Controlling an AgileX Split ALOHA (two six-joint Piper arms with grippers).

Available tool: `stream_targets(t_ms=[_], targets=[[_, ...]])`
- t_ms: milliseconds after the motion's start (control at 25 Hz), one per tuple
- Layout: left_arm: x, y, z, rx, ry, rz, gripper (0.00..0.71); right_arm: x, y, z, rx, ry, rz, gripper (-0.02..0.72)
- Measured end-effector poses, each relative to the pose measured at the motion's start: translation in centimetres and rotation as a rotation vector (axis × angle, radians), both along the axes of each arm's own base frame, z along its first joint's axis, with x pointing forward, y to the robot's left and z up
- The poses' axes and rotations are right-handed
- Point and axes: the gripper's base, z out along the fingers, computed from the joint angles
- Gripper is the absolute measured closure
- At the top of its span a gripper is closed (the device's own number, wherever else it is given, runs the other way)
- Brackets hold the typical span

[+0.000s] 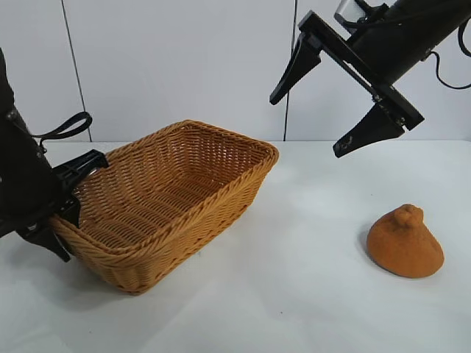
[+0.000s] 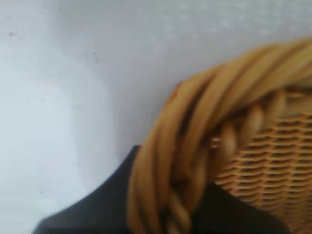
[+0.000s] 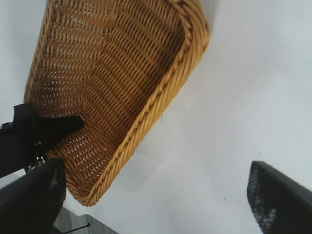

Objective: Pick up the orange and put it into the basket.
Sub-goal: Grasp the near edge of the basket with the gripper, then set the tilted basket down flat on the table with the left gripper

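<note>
Exterior view, left gripper: the black left gripper point(image 1: 62, 209) sits at the near left corner of the tan-brown rectangular woven wicker basket point(image 1: 221, 198), one finger point(image 1: 81, 168) reaching inside over the rim, the other outside the wall, pinching the braided rim.
Left wrist view: the thick braided rim of the basket point(image 2: 195, 146) runs between the dark fingers point(image 2: 97, 209), pressed against them; white table surface lies beyond.
Right gripper: the black right gripper point(image 1: 327, 103) hangs high above the table at the upper right, tilted downward, its two fingers spread wide with nothing between them.
Right wrist view: both dark fingertips point(image 3: 278, 195) frame the white table; the basket point(image 3: 161, 102) lies farther off, with the left gripper point(image 3: 44, 134) at its corner.
Orange: the dull orange-brown, rough, dome-shaped orange point(image 1: 405, 241) with a knobby bump on top rests on the table at the right, below the right gripper and well apart from the basket.
Basket: rests on the white table point(image 1: 294, 294), left of centre, with nothing visible inside.
</note>
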Motion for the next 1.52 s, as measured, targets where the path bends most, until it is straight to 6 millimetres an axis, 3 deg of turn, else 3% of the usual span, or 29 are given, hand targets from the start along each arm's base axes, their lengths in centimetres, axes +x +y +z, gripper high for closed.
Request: stream_targets(t_ms=[240, 600, 920, 1160, 1360, 1520], targets=[[1.9, 0.2, 2.4, 0.0, -0.036, -0.069, 0.614, 0.0, 0.0, 0.0, 0.0, 0.0, 0.0, 0.01], [5.3, 4.1, 5.0, -0.04, -0.053, -0.236, 0.614, 0.0, 0.0, 0.0, 0.0, 0.0, 0.0, 0.01], [7.6, 3.6, 5.7, -0.03, -0.032, -0.578, 0.614, -0.1, 0.0, 0.0, -0.001, 0.005, 0.005, 0.01], [7.5, 2.0, 6.8, -0.02, -0.046, -0.778, 0.615, -0.1, 0.0, 0.0, -0.002, 0.011, 0.01, 0.01], [7.1, -0.2, 6.7, -0.013, -0.06, -0.863, 0.615, -0.1, 0.0, 0.0, -0.002, 0.012, 0.011, 0.01], [7.4, -0.6, 5.2, -0.017, -0.043, -0.866, 0.615, -0.2, 0.0, 0.0, -0.002, 0.014, 0.013, 0.01]])
